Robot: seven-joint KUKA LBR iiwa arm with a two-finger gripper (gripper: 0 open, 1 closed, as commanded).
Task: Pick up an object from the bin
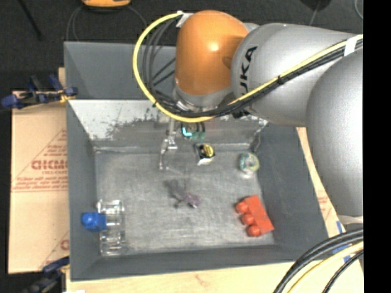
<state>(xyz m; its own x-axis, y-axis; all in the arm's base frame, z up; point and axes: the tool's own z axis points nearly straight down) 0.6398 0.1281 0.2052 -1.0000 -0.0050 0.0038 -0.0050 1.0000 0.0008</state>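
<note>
Since the gripper (183, 152) hangs by the grey metal bin's (82, 163) back wall, open or closed I can't tell, I'd centre it over the small purple-grey plastic figure (183, 195) lying mid-floor, then descend straight.

Red studded brick (254, 216) lower right, clear blue-capped bottle (112, 227) lower left, greenish round trinket (248, 163) above the brick

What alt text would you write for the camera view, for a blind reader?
The arm's gripper hangs over the back middle of the grey bin, just behind a small purple toy. A red block lies front right, a clear container with a blue cap front left.
</note>
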